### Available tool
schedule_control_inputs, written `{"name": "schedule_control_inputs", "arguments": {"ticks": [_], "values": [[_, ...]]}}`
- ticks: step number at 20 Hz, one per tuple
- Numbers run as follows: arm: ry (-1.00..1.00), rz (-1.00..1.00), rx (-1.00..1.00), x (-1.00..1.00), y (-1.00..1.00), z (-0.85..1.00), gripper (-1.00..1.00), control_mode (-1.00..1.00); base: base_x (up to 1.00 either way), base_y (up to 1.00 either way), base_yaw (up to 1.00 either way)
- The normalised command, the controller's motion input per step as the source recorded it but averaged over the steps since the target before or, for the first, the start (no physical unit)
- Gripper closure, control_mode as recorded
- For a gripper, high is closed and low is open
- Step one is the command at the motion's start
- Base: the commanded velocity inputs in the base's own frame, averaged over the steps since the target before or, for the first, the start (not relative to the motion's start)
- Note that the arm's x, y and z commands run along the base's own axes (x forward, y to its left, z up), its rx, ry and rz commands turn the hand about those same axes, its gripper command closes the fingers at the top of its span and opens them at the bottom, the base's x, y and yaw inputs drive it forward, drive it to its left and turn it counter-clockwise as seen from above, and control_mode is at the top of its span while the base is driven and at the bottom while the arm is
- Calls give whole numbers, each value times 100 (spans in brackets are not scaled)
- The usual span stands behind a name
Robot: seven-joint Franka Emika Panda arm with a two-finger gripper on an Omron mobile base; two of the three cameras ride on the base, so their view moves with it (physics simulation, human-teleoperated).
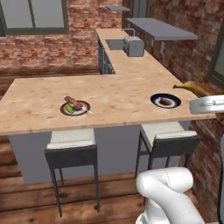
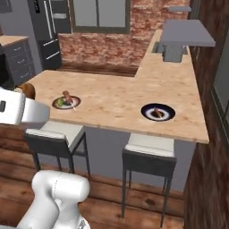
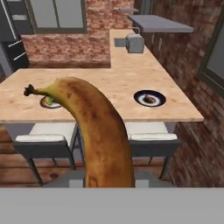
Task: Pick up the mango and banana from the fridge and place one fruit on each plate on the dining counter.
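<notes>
Wooden and pale, the big desk (image 1: 113, 94) fills the middle of the room, with a grey base under it. Two stools stand at its near side, the left stool (image 1: 72, 146) and the right stool (image 1: 168, 140). At about 12 o'clock on the far worktop sits a silver toaster (image 1: 134, 46). The dark fridge (image 2: 47, 31) stands far off at 11 o'clock in the right base view.

Two plates wait on the desk. The left plate (image 1: 75, 107) holds the little green mango (image 1: 69, 108) and a meat skewer (image 1: 74, 103). The right plate (image 1: 166, 101) holds a brown lump (image 1: 165, 102) but no fruit yet.

The claw (image 3: 109, 186) is shut tight on the banana (image 3: 94, 131), which sticks up big and brown-spotted in the hand view. In the left base view the banana pokes out at 3 o'clock, above the desk's right end.

I think the mango part is done, and the banana is now being carried. Next the arm should bring it over the right plate, go down and let go. The brown lump takes some room there, and the stools stand close below.
</notes>
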Motion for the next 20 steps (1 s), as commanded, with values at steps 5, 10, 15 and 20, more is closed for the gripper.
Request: {"name": "schedule_control_inputs", "arguments": {"ticks": [5,10,15,20], "values": [[0,0,0,0,0,0,100,100,83,-72,-6],[0,0,0,0,0,0,100,100,97,-52,0],[0,0,0,0,0,0,100,100,100,-8,-1],[0,0,0,0,0,0,100,100,100,0,-11]]}}
